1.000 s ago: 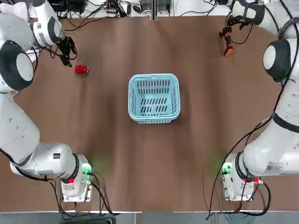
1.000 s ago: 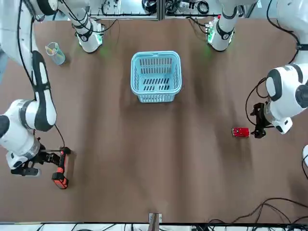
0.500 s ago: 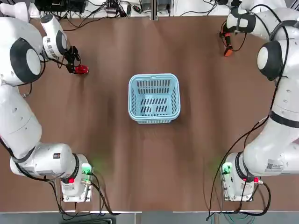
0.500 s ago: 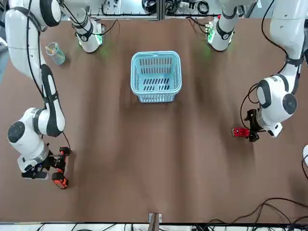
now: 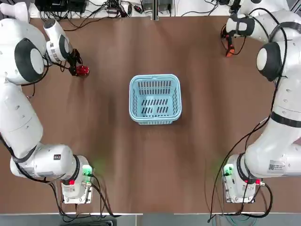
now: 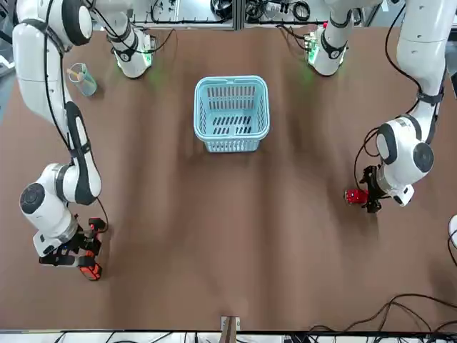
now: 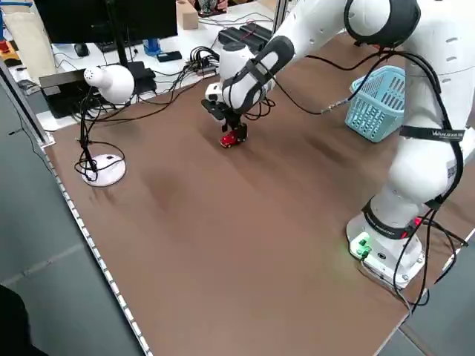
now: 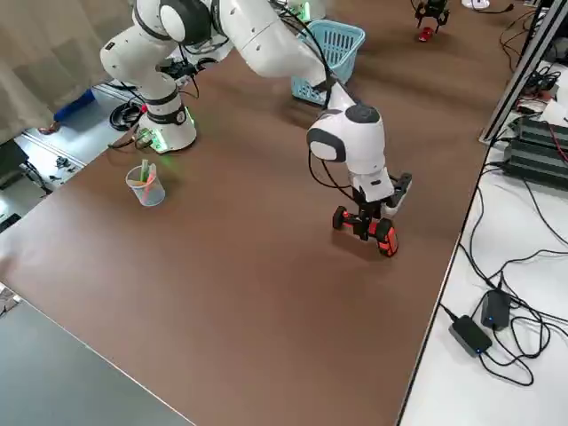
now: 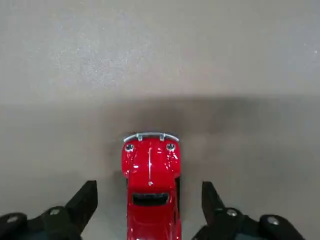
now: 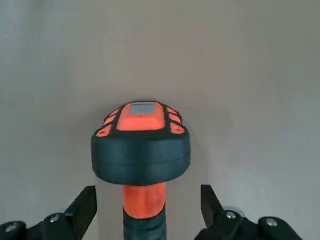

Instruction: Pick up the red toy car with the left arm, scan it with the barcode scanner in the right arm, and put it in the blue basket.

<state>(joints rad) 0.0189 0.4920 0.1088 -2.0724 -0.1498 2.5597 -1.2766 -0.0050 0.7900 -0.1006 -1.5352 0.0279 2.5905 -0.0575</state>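
So the table (image 5: pixel 113 155) was brown and mostly bare, with the blue basket (image 5: pixel 155 99) sitting at its middle, stiff slotted plastic, light, wide open top, an easy drop target. The right arm (image 5: pixel 277 61) reached to the far right corner, where the scanner (image 10: pixel 140 145) lay flat on the table; the right gripper (image 10: pixel 146 210) straddled its orange handle with the fingers spread and clear of it on both sides, nothing gripped yet. Scanner looked rigid and moderately weighty with a bulky head, so the narrow handle just behind the head was probably the place to pinch it. The left arm (image 5: pixel 21 61) was at the far left, well apart from the basket, and the left gripper (image 9: pixel 150 210) was down around the red car (image 9: pixel 150 185), fingers (image 9: pixel 84 200) released with a gap on each side of the body. Car sat on the table, nose pointing away from the wrist. It looked tiny, light, hard and glossy, so likely slippery; it would also roll on its wheels. Best hold was judged to be across the flat sides at mid-body, low, not over the rounded roof. A plastic cup (image 6: pixel 81 78) stood near the right arm's base, out of the way.
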